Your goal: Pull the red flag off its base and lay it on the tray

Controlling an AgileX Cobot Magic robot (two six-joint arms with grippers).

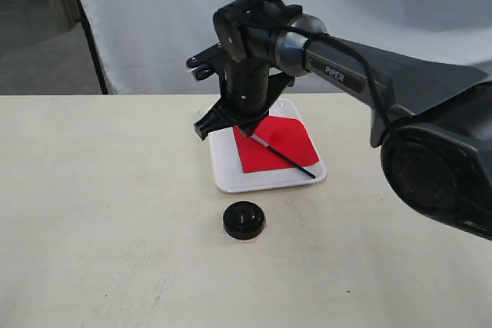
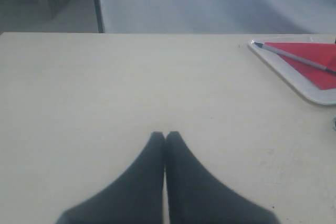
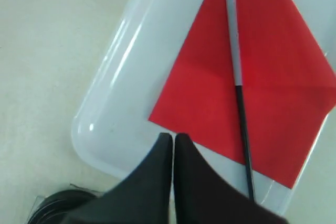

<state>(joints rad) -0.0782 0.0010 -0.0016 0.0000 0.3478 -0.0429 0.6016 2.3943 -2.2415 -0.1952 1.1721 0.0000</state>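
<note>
The flag (image 1: 288,134) lies flat in the tray (image 1: 224,167), off the base (image 1: 244,220). Its red sheet covers the middle and right of the tray. Its stick (image 1: 283,157) runs slantwise across the sheet, with the dark end reaching the tray's near right corner. The left strip of the tray shows bare white. The base sits alone on the worktop (image 1: 92,213), just in front of the tray's near rim and not touching it.

The right claw (image 1: 231,122) hangs over the far left part of the tray, pointing down from an arm that reaches in from the right. From its own wrist camera, the fingers (image 3: 157,171) are pressed together with nothing between them. Their tips are above the white of the tray (image 3: 121,98), right beside a corner of the flag (image 3: 273,77). The tips do not touch the tray. The base (image 3: 58,203) peeks in beside the claw.

The left claw (image 2: 165,136) shows only in its own wrist camera. It is closed and empty over bare worktop (image 2: 105,87), well apart from the tray (image 2: 299,88) and the flag (image 2: 315,59) lying in it.
</note>
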